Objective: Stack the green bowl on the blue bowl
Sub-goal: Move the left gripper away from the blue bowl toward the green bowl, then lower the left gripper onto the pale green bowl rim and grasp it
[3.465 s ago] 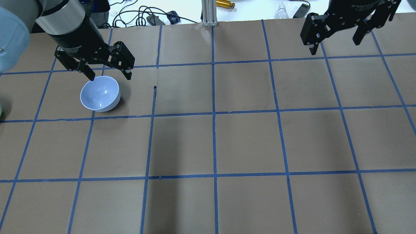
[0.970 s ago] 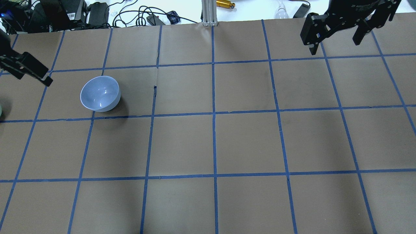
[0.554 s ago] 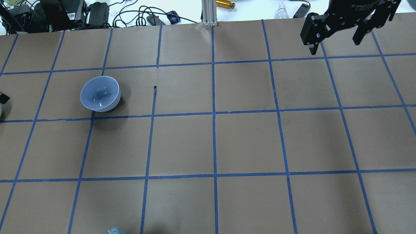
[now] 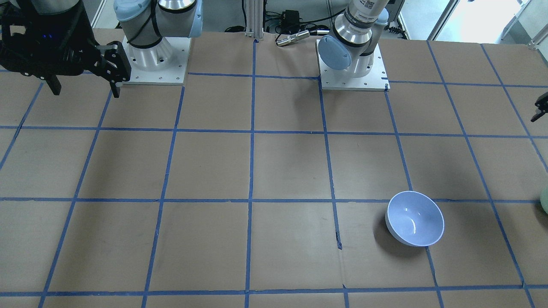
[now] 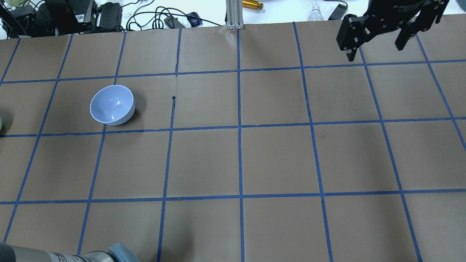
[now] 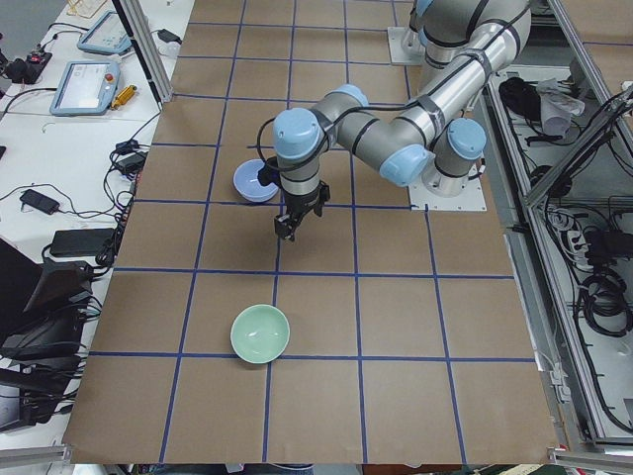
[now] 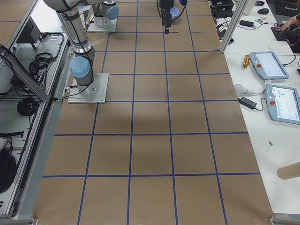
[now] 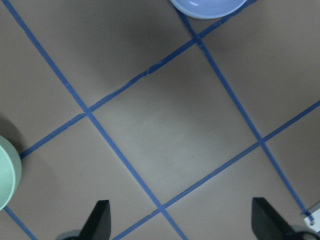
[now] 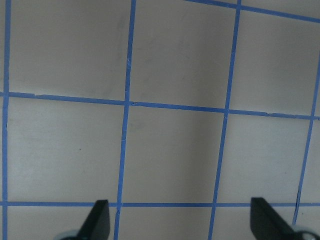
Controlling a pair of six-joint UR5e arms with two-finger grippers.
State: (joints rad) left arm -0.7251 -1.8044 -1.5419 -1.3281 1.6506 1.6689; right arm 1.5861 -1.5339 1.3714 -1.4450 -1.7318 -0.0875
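Note:
The blue bowl (image 5: 112,104) stands upright and empty on the brown paper; it also shows in the front view (image 4: 414,218) and at the top edge of the left wrist view (image 8: 207,6). The green bowl (image 6: 260,333) stands upright nearer the table's left end, and only its rim shows in the left wrist view (image 8: 6,172). My left gripper (image 6: 287,226) hangs open and empty above the paper between the two bowls, its fingertips (image 8: 97,222) wide apart. My right gripper (image 5: 375,49) is open and empty, raised at the far right.
Blue tape lines cross the brown paper (image 5: 276,160) in a grid. Cables and boxes (image 5: 83,14) lie beyond the far edge. An aluminium post (image 5: 235,14) stands at the far middle. My left arm's elbow (image 5: 91,256) shows at the overhead view's bottom edge.
My left gripper has moved from above the blue bowl leftward out of the overhead view, and its elbow has come in at the bottom edge. The blue bowl and right arm have not moved.

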